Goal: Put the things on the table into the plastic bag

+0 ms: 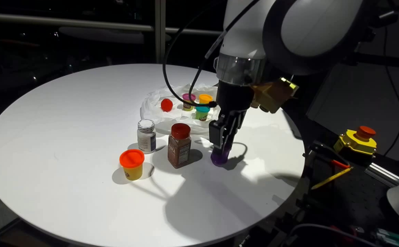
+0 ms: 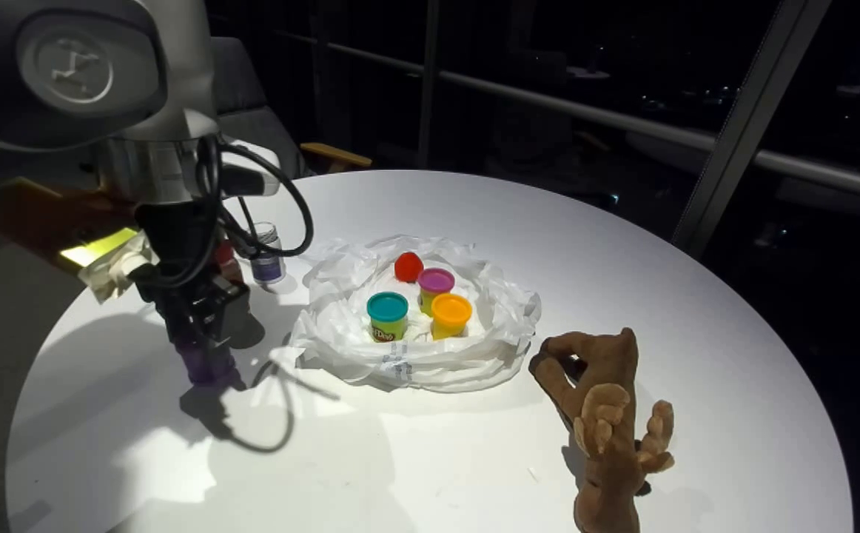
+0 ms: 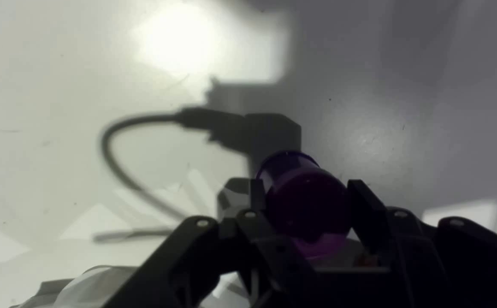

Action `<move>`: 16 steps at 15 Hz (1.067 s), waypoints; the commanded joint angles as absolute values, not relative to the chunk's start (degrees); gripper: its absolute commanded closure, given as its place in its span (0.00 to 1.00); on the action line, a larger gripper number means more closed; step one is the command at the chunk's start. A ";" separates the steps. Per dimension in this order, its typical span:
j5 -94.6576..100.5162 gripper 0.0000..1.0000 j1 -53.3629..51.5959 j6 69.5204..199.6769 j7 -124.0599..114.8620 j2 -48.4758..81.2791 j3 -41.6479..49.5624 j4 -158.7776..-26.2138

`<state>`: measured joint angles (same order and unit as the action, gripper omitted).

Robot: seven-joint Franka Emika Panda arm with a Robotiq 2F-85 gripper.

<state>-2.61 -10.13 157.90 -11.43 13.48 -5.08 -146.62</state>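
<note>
1. One purple container sits between the jaws of the gripper; both jaws are narrowed against its sides, holding it.
2. Container base: on the table or just above; contact cannot be confirmed.
3. Container position: outside the plastic bag, apart from it.
4. Within bag: red rounded item, magenta-lidded tub, teal-lidded tub, yellow-lidded tub.
5. Near the gripper, upright: red-capped jar. White bottle and orange-lidded tub, also upright, stand farther off, outside the bag.
6. Brown plush toy: on the table, across the bag from the gripper, in an exterior view.
</note>
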 commanded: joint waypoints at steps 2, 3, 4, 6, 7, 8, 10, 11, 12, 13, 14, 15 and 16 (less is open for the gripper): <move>0.10 0.74 -8.48 149.35 -15.36 3.18 -1.70 -143.42; 1.02 0.74 -7.63 148.36 -16.15 2.90 -1.03 -141.35; 2.07 0.74 -6.80 148.00 -17.36 3.37 -0.45 -139.17; 4.70 0.74 -4.90 148.79 -20.11 5.54 0.77 -134.89; 5.94 0.74 -4.10 149.17 -21.50 7.36 1.41 -132.63; 6.77 0.74 -3.50 149.34 -22.59 9.21 2.01 -130.69; 5.84 0.74 -2.61 149.39 -22.87 12.82 2.95 -127.33; 4.85 0.74 -2.35 149.37 -22.60 14.84 3.26 -125.69; 2.91 0.74 -2.06 149.44 -21.40 16.00 3.00 -124.54; 2.22 0.74 -2.04 149.71 -21.43 17.56 3.09 -123.43; 0.74 0.74 -1.96 149.87 -21.01 18.76 2.70 -122.36; -0.23 0.74 -2.07 149.81 -20.84 20.07 2.52 -121.24; -1.15 0.74 -2.20 149.82 -20.69 21.00 2.28 -120.50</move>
<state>1.80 -1.93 149.92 -20.97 17.47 2.99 -124.85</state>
